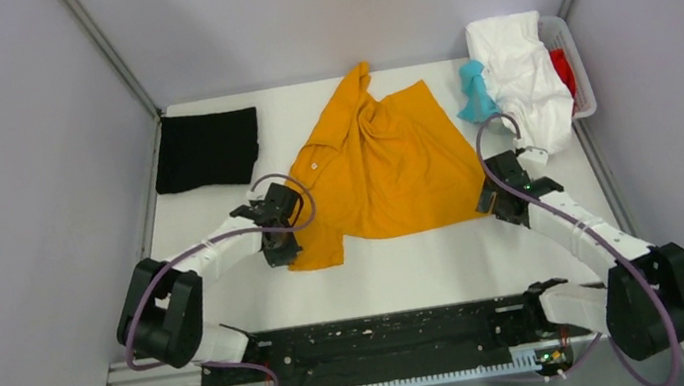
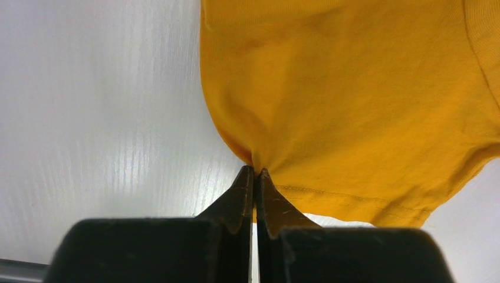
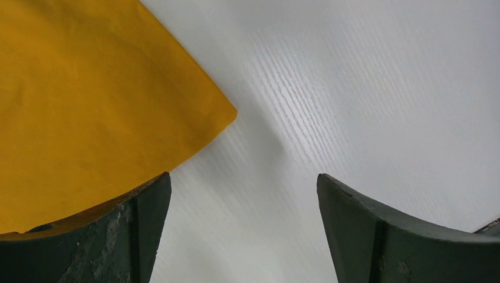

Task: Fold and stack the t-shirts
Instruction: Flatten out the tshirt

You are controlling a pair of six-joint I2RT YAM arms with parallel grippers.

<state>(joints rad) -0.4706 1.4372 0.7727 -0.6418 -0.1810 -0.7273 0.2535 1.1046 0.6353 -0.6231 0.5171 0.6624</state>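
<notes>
A mustard-orange t-shirt [image 1: 384, 162] lies crumpled in the middle of the table. My left gripper [image 1: 281, 252] is shut on its near-left edge; in the left wrist view the cloth [image 2: 354, 100] bunches at the closed fingertips [image 2: 255, 172]. My right gripper [image 1: 493, 202] is open and empty just right of the shirt's near-right corner [image 3: 224, 112], above the bare table. A folded black t-shirt [image 1: 207, 149] lies at the back left. White [image 1: 524, 77], teal [image 1: 476, 93] and red [image 1: 563, 71] shirts are heaped at the back right.
A white basket [image 1: 576, 54] at the back right holds the heap, which spills over its rim onto the table. Grey walls enclose the table on three sides. The arm bases and a black rail [image 1: 379, 344] run along the near edge.
</notes>
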